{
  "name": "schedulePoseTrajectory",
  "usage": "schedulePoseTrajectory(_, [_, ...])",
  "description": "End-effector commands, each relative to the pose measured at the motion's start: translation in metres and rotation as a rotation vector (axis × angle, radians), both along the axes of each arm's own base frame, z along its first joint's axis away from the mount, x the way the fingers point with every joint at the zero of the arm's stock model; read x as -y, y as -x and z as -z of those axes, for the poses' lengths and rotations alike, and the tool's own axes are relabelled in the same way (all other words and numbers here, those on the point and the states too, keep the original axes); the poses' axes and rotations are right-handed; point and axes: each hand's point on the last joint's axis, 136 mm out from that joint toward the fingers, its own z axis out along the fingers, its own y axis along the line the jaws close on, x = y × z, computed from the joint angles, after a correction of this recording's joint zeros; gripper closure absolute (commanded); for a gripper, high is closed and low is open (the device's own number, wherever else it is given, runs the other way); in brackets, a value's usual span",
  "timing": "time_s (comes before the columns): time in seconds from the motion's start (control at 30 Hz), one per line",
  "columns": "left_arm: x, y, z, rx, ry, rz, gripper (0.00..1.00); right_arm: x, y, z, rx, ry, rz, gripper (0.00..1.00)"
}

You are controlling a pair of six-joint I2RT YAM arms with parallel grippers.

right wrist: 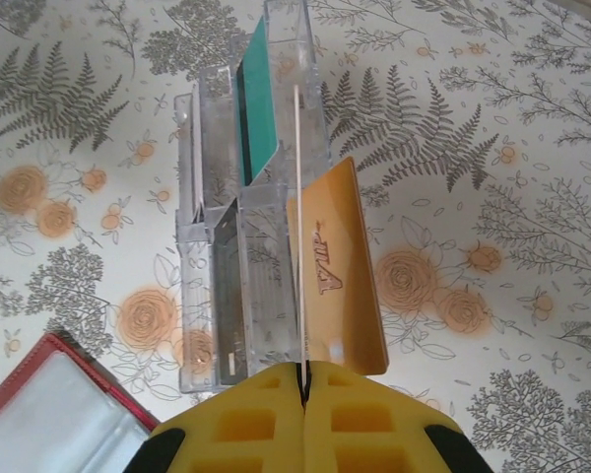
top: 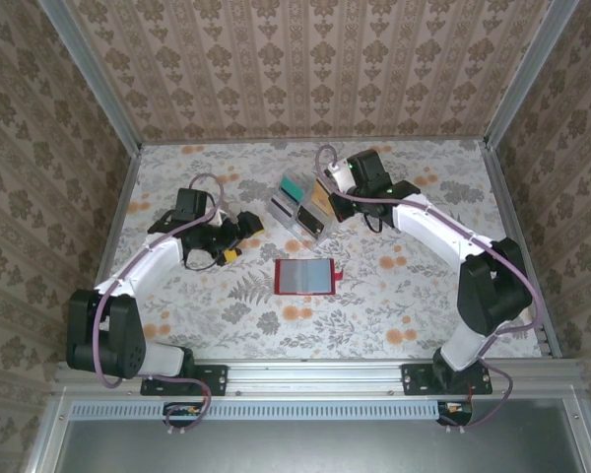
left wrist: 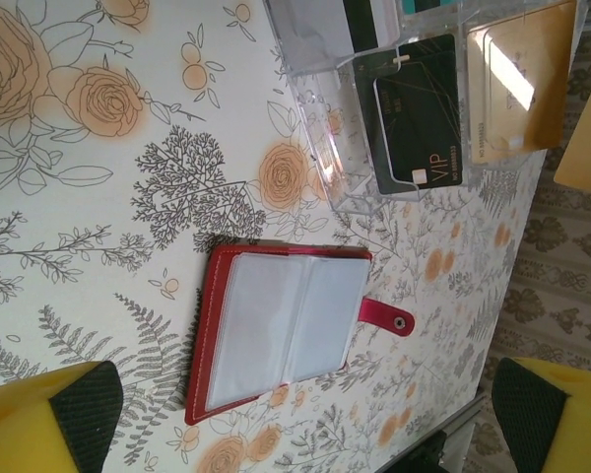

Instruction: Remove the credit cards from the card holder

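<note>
Card holder [top: 303,277] lies open at table centre, near side of the clear rack [top: 300,205]. Left gripper [top: 244,241] spread wide, holding nothing. Right gripper [right wrist: 303,379] pressed together, pinching a thin card [right wrist: 296,197] edge-on.

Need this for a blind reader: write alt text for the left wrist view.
A red wallet lies open on a floral table, pale pockets up. Beyond it, a clear rack holds a black card and a gold card. The left pincer stands wide open, yellow tips at the bottom corners.

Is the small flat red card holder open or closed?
Open: the red card holder lies spread flat, its pale inner pockets facing up and its snap tab unfastened to one side.
</note>
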Motion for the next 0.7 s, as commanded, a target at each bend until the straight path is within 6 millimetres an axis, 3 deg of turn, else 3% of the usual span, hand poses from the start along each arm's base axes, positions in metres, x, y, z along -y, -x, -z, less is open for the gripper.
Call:
schedulePoseTrajectory(0.0, [-0.001, -0.002, -0.005, 0.020, -0.005, 0.019, 0.00, 0.005, -0.011, -0.003, 0.021, 0.052, -0.019, 1.00])
schedulePoseTrajectory(0.4, [-0.001, 0.001, 0.001, 0.012, -0.003, 0.012, 0.00, 0.000, -0.011, 0.027, -0.080, 0.091, -0.086, 1.00])
schedulePoseTrajectory(0.67, [-0.002, 0.003, 0.005, 0.004, -0.005, 0.014, 0.00, 0.000, -0.017, 0.037, -0.104, 0.113, -0.072, 0.92])
